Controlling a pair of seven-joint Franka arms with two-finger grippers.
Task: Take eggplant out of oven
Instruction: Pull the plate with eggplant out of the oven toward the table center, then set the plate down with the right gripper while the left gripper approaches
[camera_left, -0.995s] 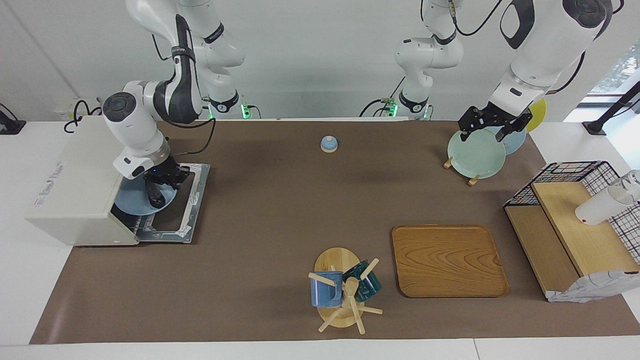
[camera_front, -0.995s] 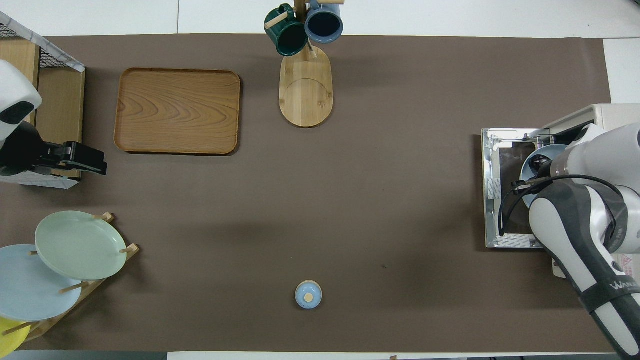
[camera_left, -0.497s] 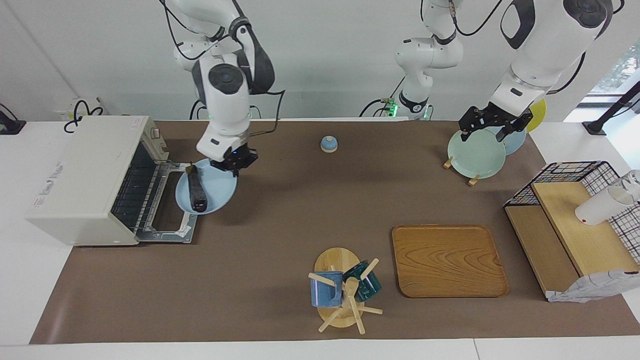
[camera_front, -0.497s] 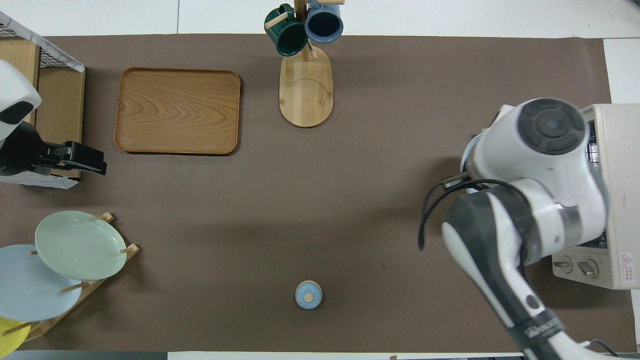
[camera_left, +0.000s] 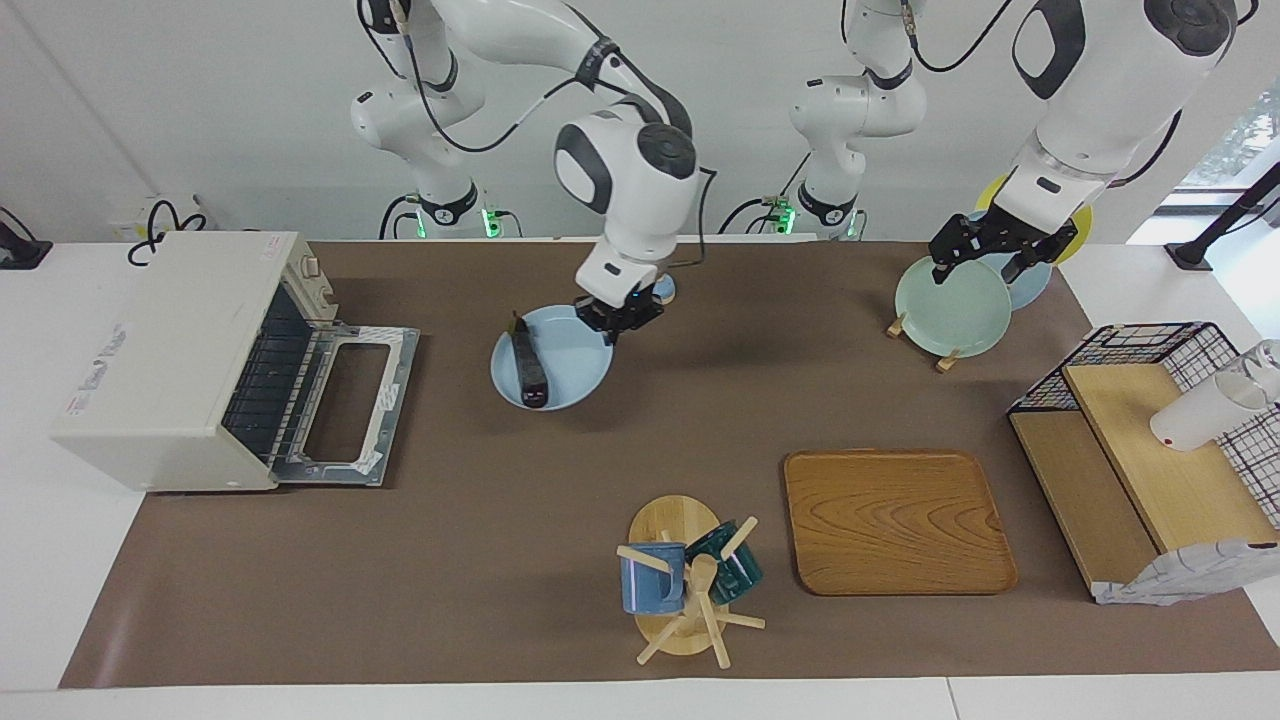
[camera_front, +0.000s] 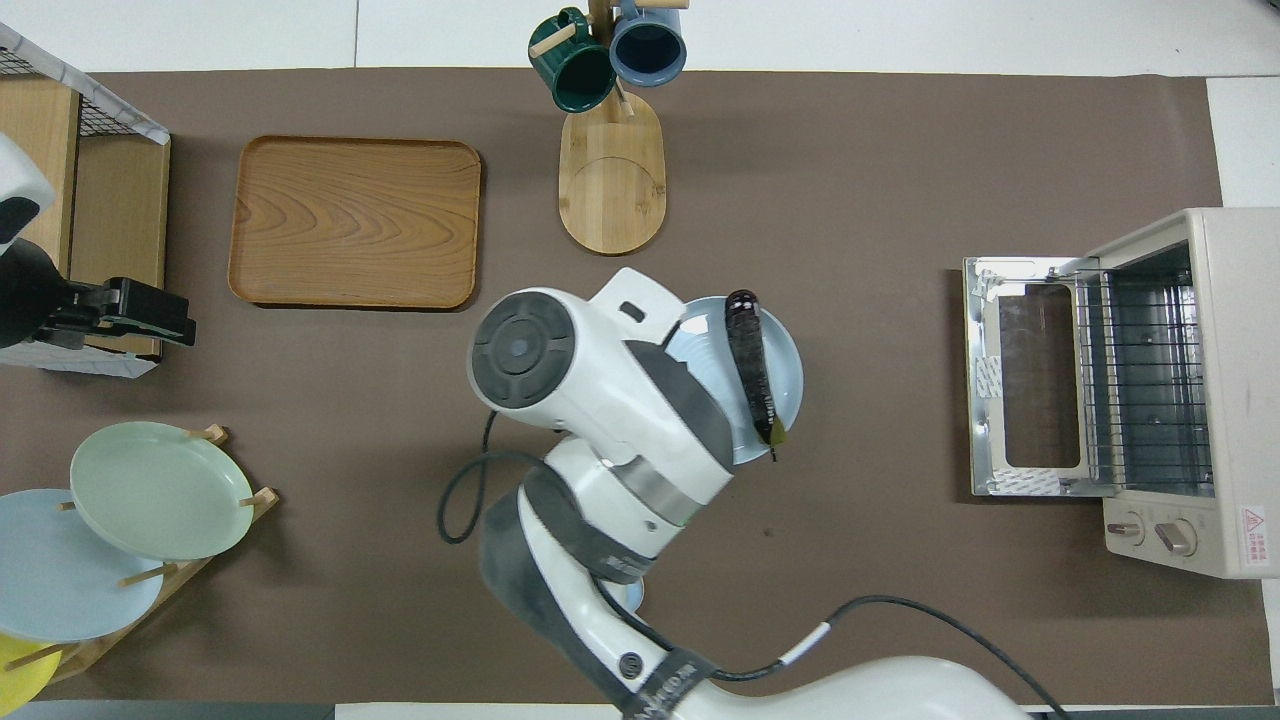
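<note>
The dark eggplant (camera_left: 528, 365) lies on a light blue plate (camera_left: 565, 375). My right gripper (camera_left: 620, 312) is shut on the plate's rim and holds it over the brown mat at the middle of the table, away from the oven. The off-white oven (camera_left: 165, 350) stands at the right arm's end with its glass door (camera_left: 350, 405) dropped open and its wire rack bare. In the overhead view the eggplant (camera_front: 750, 372) and plate (camera_front: 788, 362) show beside the right arm, which hides its gripper; the oven (camera_front: 1200, 380) shows open. My left gripper (camera_left: 1000, 252) waits open near the plate rack.
A plate rack (camera_left: 950, 305) with several plates stands near the left arm's base. A wooden tray (camera_left: 895, 520), a mug tree with two mugs (camera_left: 690, 580) and a wire shelf (camera_left: 1150, 440) with a white cup (camera_left: 1200, 412) are farther out. A small blue lidded thing (camera_left: 664, 285) sits near the right gripper.
My right gripper has drawn the plate with the eggplant out of the oven, over the open door, and on to the middle of the table. The left gripper barely shifted.
</note>
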